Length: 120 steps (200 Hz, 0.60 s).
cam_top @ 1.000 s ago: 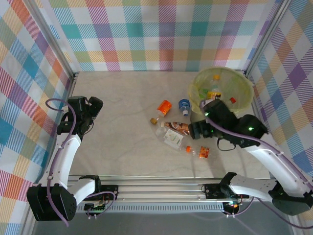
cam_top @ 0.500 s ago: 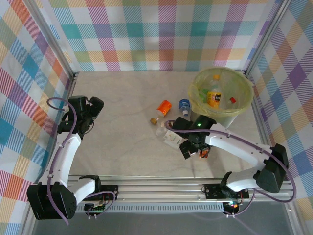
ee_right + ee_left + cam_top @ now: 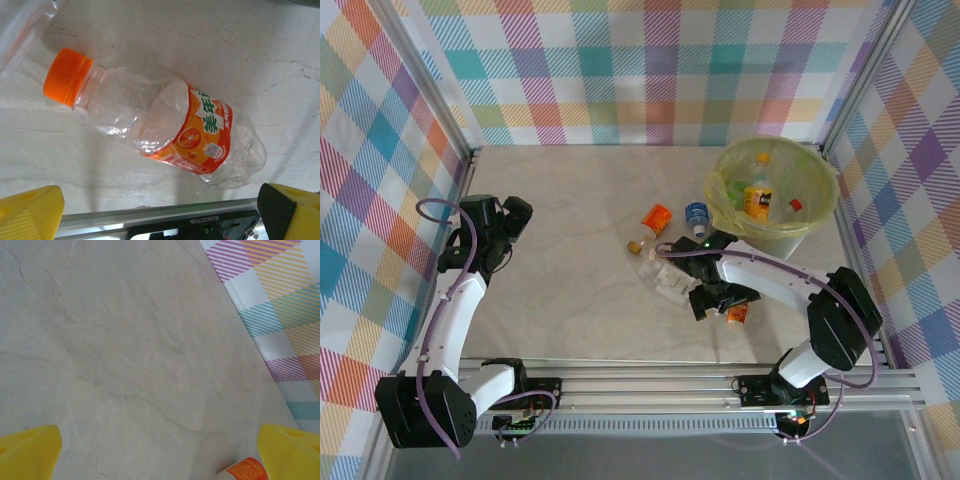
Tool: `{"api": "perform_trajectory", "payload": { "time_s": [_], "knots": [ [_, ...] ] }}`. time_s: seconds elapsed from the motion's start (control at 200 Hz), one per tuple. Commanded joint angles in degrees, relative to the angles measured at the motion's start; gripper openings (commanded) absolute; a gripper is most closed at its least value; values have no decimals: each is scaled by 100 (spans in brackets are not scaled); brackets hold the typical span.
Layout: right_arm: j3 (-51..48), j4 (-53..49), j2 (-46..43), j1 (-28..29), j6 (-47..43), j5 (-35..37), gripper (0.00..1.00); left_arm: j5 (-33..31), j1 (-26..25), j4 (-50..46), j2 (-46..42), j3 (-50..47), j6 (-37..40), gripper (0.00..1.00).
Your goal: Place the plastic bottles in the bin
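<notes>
Seen from above, the right tool [image 3: 713,300] hangs wide open and empty over the bench [image 3: 570,280], just beside an orange-labelled bottle [image 3: 738,312], and the bin [image 3: 790,238] stands behind them. The left tool [image 3: 508,222] is far to the left. In the left wrist view its fingers [image 3: 27,452] stand wide apart and hold nothing. In the right wrist view the bottle [image 3: 160,127] lies flat on the bench and the spread fingers [image 3: 30,212] do not touch it.

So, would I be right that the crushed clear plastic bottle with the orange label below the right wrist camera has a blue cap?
Not quite: the crushed clear plastic bottle has an orange cap, not blue, as the right wrist view shows. The rest holds.
</notes>
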Motion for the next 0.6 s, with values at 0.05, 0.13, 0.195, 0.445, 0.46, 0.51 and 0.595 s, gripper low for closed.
{"api": "perform_trajectory", "payload": {
  "time_s": [0.05,0.13,0.195,0.445,0.46,0.51,0.595],
  "knots": [
    [-40,127,338,-1,9,122,100,49,48,52,20,125,121,100],
    [-51,82,502,-7,15,152,100,68,48,53,29,124,119,100],
    [-49,12,590,-8,39,211,100,63,48,41,31,132,124,100],
    [-67,67,745,-16,50,244,100,81,48,58,52,137,89,100],
    [-71,70,757,-16,52,252,100,81,48,58,56,137,81,100],
    [-80,71,824,-34,77,287,100,95,47,65,66,132,82,100],
    [-133,105,934,-77,123,315,100,106,40,52,67,137,76,100]
  ]
}}
